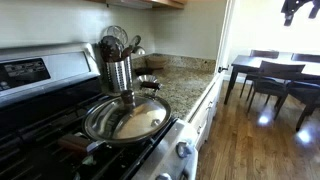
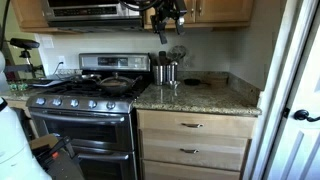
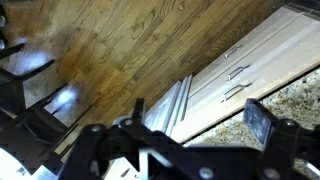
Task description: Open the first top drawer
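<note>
The first top drawer (image 2: 195, 125) is the uppermost of three light wood fronts under the granite counter (image 2: 200, 98), right of the stove. It is closed, with a small metal handle, and its inside is hidden. My gripper (image 2: 165, 14) hangs high above the counter, near the upper cabinets, far from the drawer. It also shows at the top edge of an exterior view (image 1: 300, 8). In the wrist view my gripper (image 3: 198, 112) is open and empty. It looks down on the drawer fronts, where the top drawer (image 3: 240, 90) lies next to the counter edge.
A steel stove (image 2: 85, 110) holds a frying pan (image 1: 125, 118). A metal utensil holder (image 1: 118, 70) stands on the counter beside it. A dining table and chairs (image 1: 270, 70) stand on the wooden floor (image 3: 130, 50). A white door edge (image 2: 290, 110) is beside the cabinet.
</note>
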Robot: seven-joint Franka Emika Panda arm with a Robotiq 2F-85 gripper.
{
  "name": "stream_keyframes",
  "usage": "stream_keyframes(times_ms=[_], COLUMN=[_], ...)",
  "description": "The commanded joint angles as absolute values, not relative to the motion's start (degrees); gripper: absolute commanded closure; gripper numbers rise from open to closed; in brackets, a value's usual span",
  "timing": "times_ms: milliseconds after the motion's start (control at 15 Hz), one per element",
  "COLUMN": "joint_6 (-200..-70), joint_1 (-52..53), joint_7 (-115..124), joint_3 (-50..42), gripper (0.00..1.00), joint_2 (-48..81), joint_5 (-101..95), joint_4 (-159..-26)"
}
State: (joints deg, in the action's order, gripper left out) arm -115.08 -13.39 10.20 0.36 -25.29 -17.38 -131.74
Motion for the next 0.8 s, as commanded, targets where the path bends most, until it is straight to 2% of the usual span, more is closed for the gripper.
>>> stream_keyframes(times_ms=[0, 333, 733], joint_6=[-114.7, -114.7, -123.6], joint_1=[-12.0, -12.0, -13.4], joint_7=[10.6, 10.6, 16.4], joint_3=[-0.8, -0.8, -2.3], gripper=[0.00, 0.00, 0.00], joint_2=[-25.2, -25.2, -18.5], joint_5=[-17.9, -17.9, -17.5], joint_4=[-131.5, -131.5, -131.1])
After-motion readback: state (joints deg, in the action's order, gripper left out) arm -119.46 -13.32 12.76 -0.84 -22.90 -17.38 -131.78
